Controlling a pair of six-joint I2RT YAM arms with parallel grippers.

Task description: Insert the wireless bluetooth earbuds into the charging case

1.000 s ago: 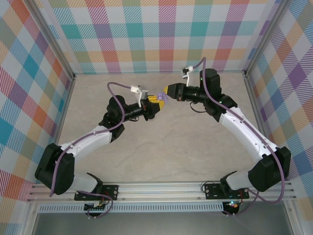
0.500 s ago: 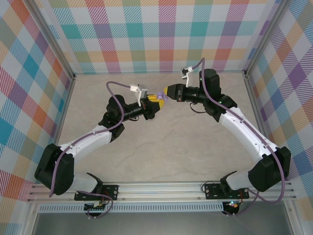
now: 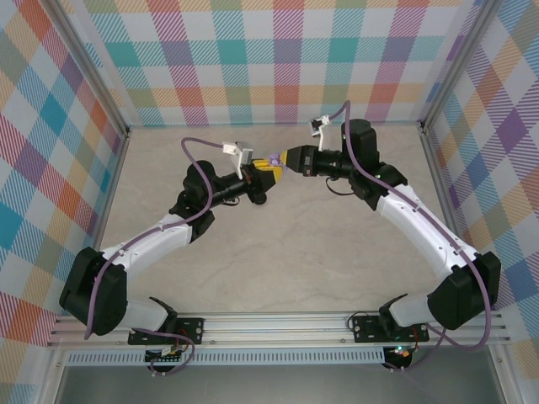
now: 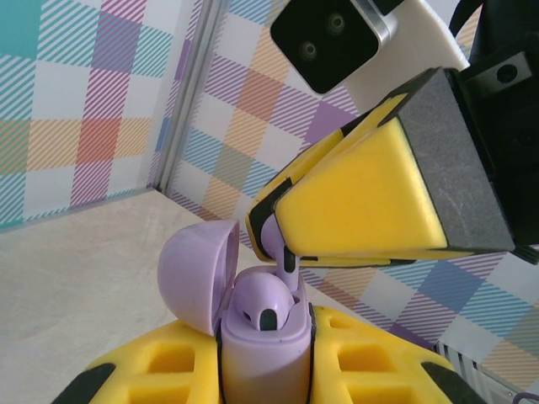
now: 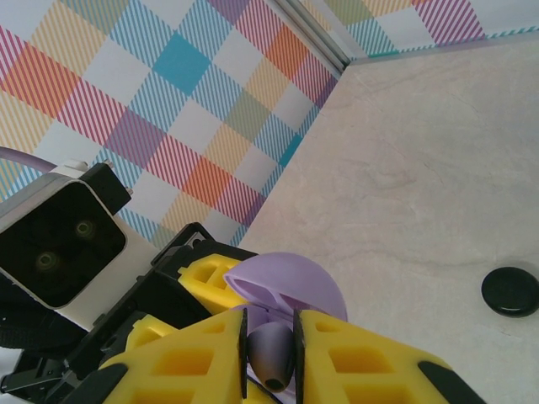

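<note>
Earbud (image 4: 286,257), pale lilac, is clamped in the right claw (image 4: 271,229) just above the open charging case (image 4: 261,358), upper middle, which the left claw (image 3: 268,172) grips. Black disc (image 5: 510,291) lies on the bench (image 5: 421,151), upper middle.

No writing, label, brand, number or sign is legible on anything here.

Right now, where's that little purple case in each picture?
Top external: the charging case sits upper middle, where the two arms meet.
Left wrist: bottom centre, lid open, held in the left gripper.
Right wrist: low centre, behind the earbud in the right gripper.
Shared landmark: the plaid wall.
</note>
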